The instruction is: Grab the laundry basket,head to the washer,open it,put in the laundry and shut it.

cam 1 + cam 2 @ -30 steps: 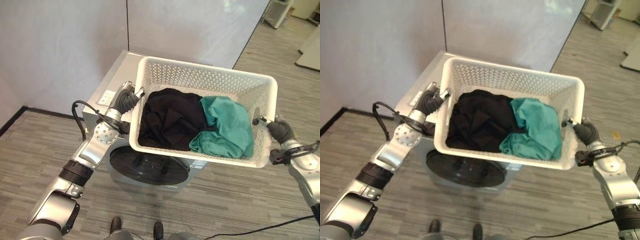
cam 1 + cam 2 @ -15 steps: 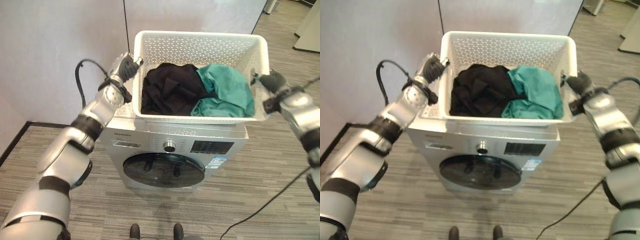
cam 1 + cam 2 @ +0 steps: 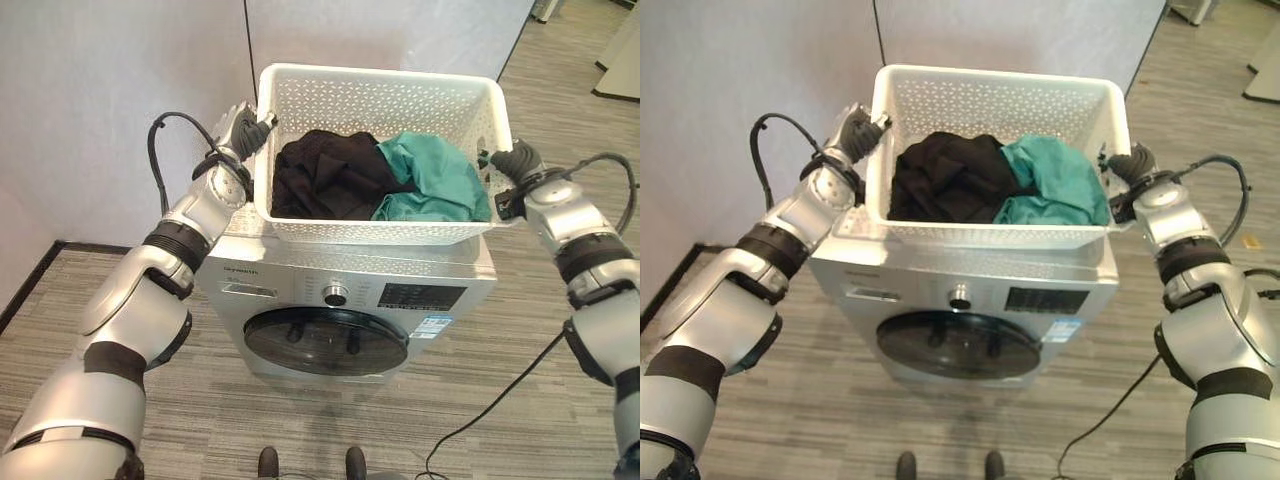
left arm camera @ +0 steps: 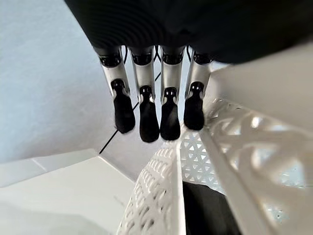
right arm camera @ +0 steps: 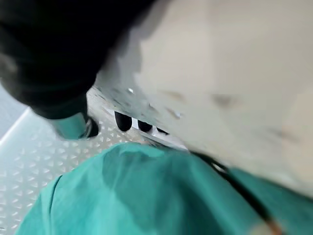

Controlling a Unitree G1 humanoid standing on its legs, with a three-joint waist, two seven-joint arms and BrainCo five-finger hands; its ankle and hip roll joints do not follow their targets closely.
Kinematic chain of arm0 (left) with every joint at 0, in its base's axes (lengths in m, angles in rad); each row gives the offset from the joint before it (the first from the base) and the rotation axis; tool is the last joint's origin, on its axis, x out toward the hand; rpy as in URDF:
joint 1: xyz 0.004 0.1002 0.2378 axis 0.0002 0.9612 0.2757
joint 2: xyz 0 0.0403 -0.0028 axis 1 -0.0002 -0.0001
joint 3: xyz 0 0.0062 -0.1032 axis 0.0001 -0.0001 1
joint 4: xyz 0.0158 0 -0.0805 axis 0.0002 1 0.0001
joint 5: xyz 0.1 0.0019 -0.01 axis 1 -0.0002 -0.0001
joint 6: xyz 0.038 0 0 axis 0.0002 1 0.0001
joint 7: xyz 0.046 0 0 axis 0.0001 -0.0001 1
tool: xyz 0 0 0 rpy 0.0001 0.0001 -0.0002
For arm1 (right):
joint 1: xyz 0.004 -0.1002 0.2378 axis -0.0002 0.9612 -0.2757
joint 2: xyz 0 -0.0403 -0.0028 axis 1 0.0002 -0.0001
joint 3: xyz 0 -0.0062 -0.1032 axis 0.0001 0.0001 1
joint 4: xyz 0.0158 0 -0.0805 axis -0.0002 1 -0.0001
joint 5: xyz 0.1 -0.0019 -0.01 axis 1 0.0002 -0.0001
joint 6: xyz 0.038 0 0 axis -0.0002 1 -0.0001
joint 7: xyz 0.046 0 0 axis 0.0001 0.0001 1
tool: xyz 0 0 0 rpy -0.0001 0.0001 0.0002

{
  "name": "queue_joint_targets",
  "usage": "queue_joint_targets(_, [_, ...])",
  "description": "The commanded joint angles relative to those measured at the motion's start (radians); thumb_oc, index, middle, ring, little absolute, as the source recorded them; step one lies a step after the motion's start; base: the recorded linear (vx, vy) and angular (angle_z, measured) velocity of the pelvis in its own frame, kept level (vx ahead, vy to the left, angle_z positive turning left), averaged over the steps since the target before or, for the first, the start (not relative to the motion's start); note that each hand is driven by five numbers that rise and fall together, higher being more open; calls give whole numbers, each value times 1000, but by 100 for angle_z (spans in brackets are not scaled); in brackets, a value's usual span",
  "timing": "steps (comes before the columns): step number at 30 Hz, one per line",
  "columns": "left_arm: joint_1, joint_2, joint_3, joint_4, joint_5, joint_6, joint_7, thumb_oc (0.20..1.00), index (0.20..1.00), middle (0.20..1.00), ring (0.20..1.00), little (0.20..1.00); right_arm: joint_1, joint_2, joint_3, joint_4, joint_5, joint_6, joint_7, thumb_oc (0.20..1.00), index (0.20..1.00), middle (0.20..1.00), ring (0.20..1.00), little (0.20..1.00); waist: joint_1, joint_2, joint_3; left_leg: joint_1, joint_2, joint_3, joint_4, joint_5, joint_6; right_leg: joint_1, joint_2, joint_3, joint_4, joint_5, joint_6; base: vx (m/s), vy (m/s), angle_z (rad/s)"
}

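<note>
Resting white perforated plastic laundry basket (image 3: 380, 150) on silver front-loading washer (image 3: 345, 290) top: left hand (image 3: 247, 127) fingers straight against its side, right hand (image 3: 510, 160) hooked through its handle; you should seat it squarely before letting go.

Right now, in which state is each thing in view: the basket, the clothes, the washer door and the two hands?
basket: upright on top of the washer, held at both ends.
black cloth: crumpled inside the basket, on the robot's left.
green cloth: crumpled inside the basket, on the robot's right.
washer: door shut.
left hand: at the basket's left rim, fingers straight.
right hand: curled round the basket's right handle.
</note>
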Motion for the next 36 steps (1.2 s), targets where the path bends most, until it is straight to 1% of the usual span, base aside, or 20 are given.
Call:
queue_joint_targets(1, [-135,-78,-47,106,-72,-43,14,1000,1000,1000,1000,1000,-123,22,-12,31,57,-66,-70,1000,1000,1000,1000,1000,35,4,-6,81,69,-4,40,-114,-28,12,-53,7,61,-97,67,0,0,0])
queue_joint_targets(2, [-135,-78,-47,107,-72,-43,14,1000,1000,1000,1000,1000,-123,22,-13,30,57,-66,-70,1000,1000,1000,1000,1000,35,4,-6,82,70,-4,40,-114,-28,12,-53,7,61,-97,67,0,0,0])
queue_joint_targets(4, [-132,-77,-13,100,-104,-50,36,1000,1000,1000,1000,1000,-111,29,-36,-12,79,-90,-99,1000,1000,1000,1000,1000,34,5,-5,84,69,-5,35,-113,-29,13,-53,6,58,-97,67,0,0,0])
queue_joint_targets(6, [-94,-25,46,-34,-85,-72,83,1000,1000,1000,1000,1000,-48,-14,-115,-194,70,-155,-168,1000,1000,1000,1000,1000,32,8,-6,79,65,-5,32,-109,-29,5,-55,6,57,-94,68,0,0,0])
queue_joint_targets(7, [-92,-25,46,-36,-85,-70,83,1000,1000,1000,1000,1000,-44,-15,-117,-198,69,-154,-169,1000,1000,1000,1000,1000,33,7,-7,79,65,-5,32,-109,-29,6,-55,6,57,-95,68,0,0,0])
queue_joint_targets(9, [-54,6,84,-113,-24,-77,134,1000,1000,1000,1000,1000,27,-52,-194,-308,58,-204,-212,1000,1000,1000,1000,1000,32,8,-8,83,64,-8,29,-113,-28,10,-57,2,57,-99,69,0,0,0])
queue_joint_targets(11, [-24,30,117,-149,33,-77,184,1000,1000,1000,1000,1000,73,-91,-258,-355,50,-244,-248,1000,1000,1000,1000,1000,33,9,-11,87,63,-10,26,-117,-27,14,-59,-1,55,-102,70,0,0,0])
queue_joint_targets(12, [-16,37,123,-162,51,-72,195,1000,1000,1000,1000,1000,90,-105,-277,-365,43,-254,-260,1000,1000,1000,1000,1000,34,10,-12,89,62,-12,26,-119,-26,16,-60,-3,55,-103,70,35,4,3])
queue_joint_targets(13, [6,46,144,-195,70,-64,198,1000,1000,1000,1000,1000,131,-137,-322,-394,36,-268,-277,1000,1000,1000,1000,1000,36,13,-15,94,61,-15,24,-123,-24,23,-61,-6,53,-105,71,0,0,0])
queue_joint_targets(14, [7,45,144,-197,70,-63,198,1000,1000,1000,1000,1000,135,-138,-325,-396,35,-267,-278,1000,1000,1000,1000,1000,37,12,-15,95,61,-15,24,-123,-24,24,-61,-7,53,-105,71,33,3,4])
queue_joint_targets(15, [35,47,184,-235,58,-67,200,1000,1000,1000,1000,1000,175,-159,-361,-413,31,-269,-277,1000,1000,1000,1000,1000,41,14,-19,100,59,-20,23,-126,-23,32,-64,-11,50,-106,71,0,0,0])
queue_joint_targets(17, [43,52,194,-250,57,-68,201,1000,1000,1000,1000,1000,190,-168,-367,-412,29,-266,-274,1000,1000,1000,1000,1000,44,14,-21,103,58,-21,22,-127,-22,36,-65,-14,48,-106,70,0,0,0])
queue_joint_targets(18, [49,68,209,-257,61,-70,210,1000,1000,1000,1000,1000,201,-179,-372,-404,24,-260,-266,1000,1000,1000,1000,1000,47,15,-23,106,57,-22,20,-128,-22,41,-66,-18,44,-106,71,0,0,0])
queue_joint_targets(24, [42,97,231,-234,57,-75,256,1000,1000,1000,1000,1000,203,-178,-360,-358,45,-260,-253,1000,1000,1000,1000,1000,45,19,-33,112,54,-22,11,-128,-24,49,-70,-21,33,-103,73,0,0,0])
queue_joint_targets(27, [69,133,278,-268,51,-80,281,1000,1000,1000,1000,1000,233,-185,-386,-384,40,-268,-262,1000,1000,1000,1000,1000,43,22,-34,110,53,-23,10,-129,-24,47,-73,-22,33,-102,74,0,0,0])
queue_joint_targets(29, [147,192,357,-355,77,-79,304,1000,1000,1000,1000,1000,336,-199,-457,-477,7,-270,-269,1000,1000,1000,1000,1000,42,22,-32,106,50,-24,11,-128,-22,43,-75,-22,32,-99,73,0,0,0])
queue_joint_targets(31, [246,240,433,-442,122,-74,314,1000,1000,1000,1000,1000,473,-206,-557,-585,-39,-276,-277,1000,1000,1000,1000,1000,43,23,-36,111,50,-24,11,-136,-20,46,-75,-24,31,-104,73,0,0,0])
queue_joint_targets(34, [451,304,591,-567,201,-73,323,1000,1000,1000,1000,1000,740,-200,-773,-741,-104,-300,-288,1000,1000,1000,1000,1000,45,22,-40,116,51,-25,12,-146,-18,52,-75,-23,29,-109,72,23,-14,1])
queue_joint_targets(35, [600,343,698,-611,240,-80,324,1000,1000,1000,1000,1000,877,-198,-894,-801,-152,-321,-300,1000,1000,1000,1000,1000,47,19,-38,115,51,-27,15,-146,-16,52,-76,-22,29,-107,71,32,-40,0])
queue_joint_targets(36, [693,353,762,-642,251,-82,323,1000,1000,1000,1000,1000,941,-193,-954,-827,-178,-327,-308,1000,1000,1000,1000,1000,52,17,-39,116,51,-26,18,-148,-16,55,-76,-22,26,-107,70,12,-66,0])
